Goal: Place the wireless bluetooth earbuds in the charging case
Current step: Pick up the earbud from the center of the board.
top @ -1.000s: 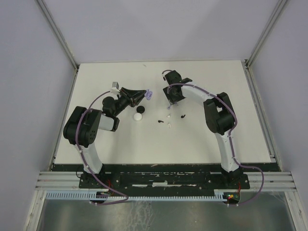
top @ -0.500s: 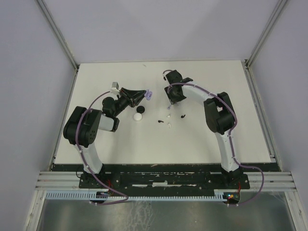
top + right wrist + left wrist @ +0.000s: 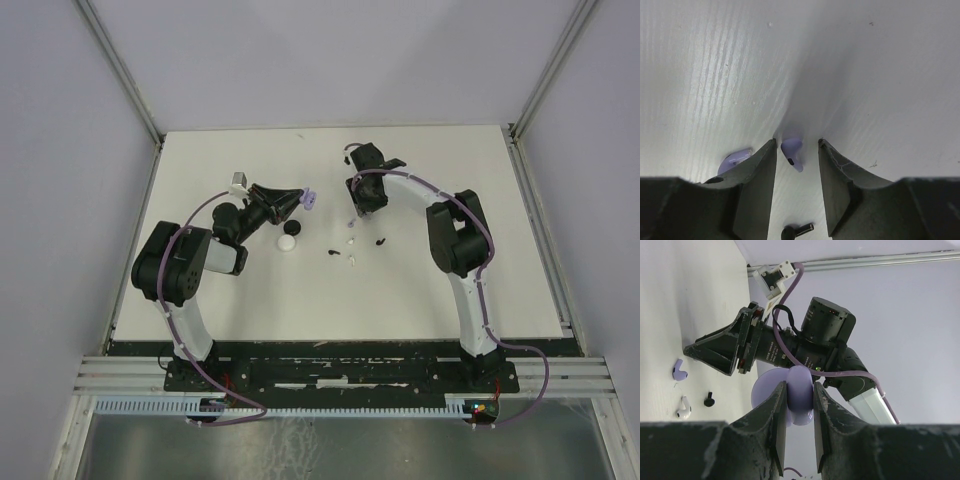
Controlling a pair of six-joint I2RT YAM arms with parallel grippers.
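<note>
My left gripper (image 3: 800, 392) is shut on the lilac charging case (image 3: 799, 401) and holds it off the table; in the top view the case (image 3: 309, 198) hangs left of the right arm. My right gripper (image 3: 797, 147) points down at the table, open, its jaws straddling a lilac earbud (image 3: 792, 152). That earbud lies close to the left finger, with a gap on its right side. A second lilac earbud (image 3: 734, 160) lies just outside the left finger, and a black one (image 3: 797, 231) lies nearer the camera.
White earbuds (image 3: 351, 241) (image 3: 353, 262) and black ones (image 3: 333, 252) (image 3: 380, 240) lie scattered below the right gripper (image 3: 357, 213). A white puck (image 3: 288, 242) and a black puck (image 3: 292, 228) sit beside the left arm. Walls enclose the table.
My right gripper's jaws have narrowed around the lilac earbud, and its wrist has shifted slightly. The left arm and the case have stayed put.
</note>
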